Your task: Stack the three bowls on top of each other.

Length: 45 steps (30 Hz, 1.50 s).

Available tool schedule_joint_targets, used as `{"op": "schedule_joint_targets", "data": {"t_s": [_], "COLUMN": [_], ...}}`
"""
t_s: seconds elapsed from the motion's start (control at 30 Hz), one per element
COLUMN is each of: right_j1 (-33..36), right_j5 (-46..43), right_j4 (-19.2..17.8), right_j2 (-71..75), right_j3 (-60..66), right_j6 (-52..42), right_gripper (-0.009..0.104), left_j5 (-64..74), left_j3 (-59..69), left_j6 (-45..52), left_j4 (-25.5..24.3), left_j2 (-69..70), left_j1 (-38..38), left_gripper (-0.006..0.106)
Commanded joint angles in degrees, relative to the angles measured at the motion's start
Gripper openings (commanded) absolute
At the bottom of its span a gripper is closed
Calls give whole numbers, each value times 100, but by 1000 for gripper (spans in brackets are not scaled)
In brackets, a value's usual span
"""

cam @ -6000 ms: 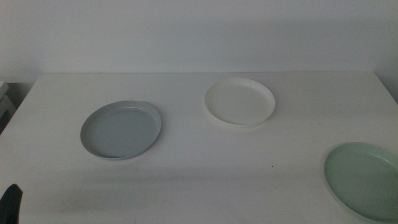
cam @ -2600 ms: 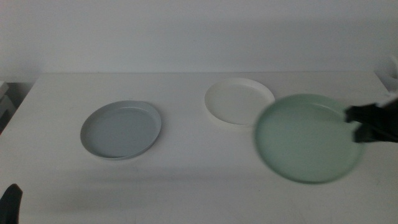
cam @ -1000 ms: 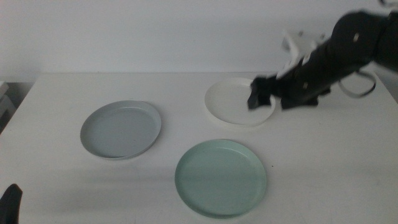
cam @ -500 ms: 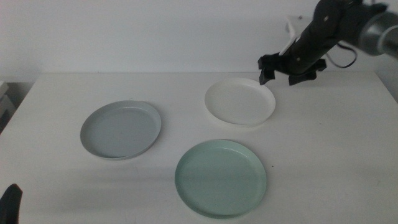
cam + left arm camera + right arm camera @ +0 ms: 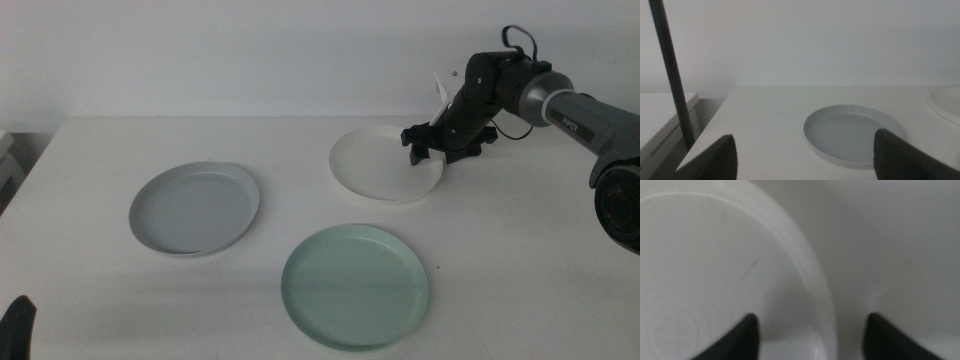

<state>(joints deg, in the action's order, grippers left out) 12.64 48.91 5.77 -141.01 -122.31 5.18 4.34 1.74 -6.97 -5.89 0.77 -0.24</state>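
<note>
- While my right gripper hangs over the far right edge of the shallow, round, matte white bowl, its fingers stand spread wide, one over the dish's floor and the other outside the low rim, gripping nothing
- That white bowl sits at the far middle of the pale white desk; the shallow pale grey-blue round bowl lies well apart to the left, and the shallow mint green round bowl lies nearer the front, all three separate and none stacked yet
- I judge the white dish stiff and light, probably hard plastic or glazed ware, so it should not flex, but a matte low rim gives little to bite on
- Best hold, I think, is right where I am: pinch the rim wall between the fingers, one inside and one outside
- Held at one edge only, the dish may droop or swing, and a hard drop could chip it if it is ceramic
- My left gripper waits well above the desk's near left corner, fingers wide apart and empty, looking toward the grey-blue bowl
</note>
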Motion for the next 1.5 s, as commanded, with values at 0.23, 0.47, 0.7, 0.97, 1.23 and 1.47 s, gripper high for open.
{"op": "schedule_joint_targets", "data": {"t_s": [0.23,0.47,0.7,0.97,1.23,1.47], "right_j1": [-36,88,407,987,1500,1619], "right_j5": [-87,-513,-1558,-2465,-2863,-2952], "right_j4": [10,268,510,761,911,906], "right_j2": [423,1535,3211,4468,4703,4689], "right_j3": [-170,641,2951,5318,6299,6418], "right_j6": [-172,-293,-353,-353,-353,-317], "right_gripper": [0,0,0,0,0,0], "left_j5": [-468,-468,-468,-468,-468,-468], "left_j3": [14,14,14,14,14,14], "left_j6": [-40,-40,-40,-40,-40,-40], "left_j4": [6,6,6,6,6,6], "left_j2": [80,80,80,80,80,80], "left_j1": [-3,-3,-3,-3,-3,-3], "left_gripper": [90,90,90,90,90,90]}}
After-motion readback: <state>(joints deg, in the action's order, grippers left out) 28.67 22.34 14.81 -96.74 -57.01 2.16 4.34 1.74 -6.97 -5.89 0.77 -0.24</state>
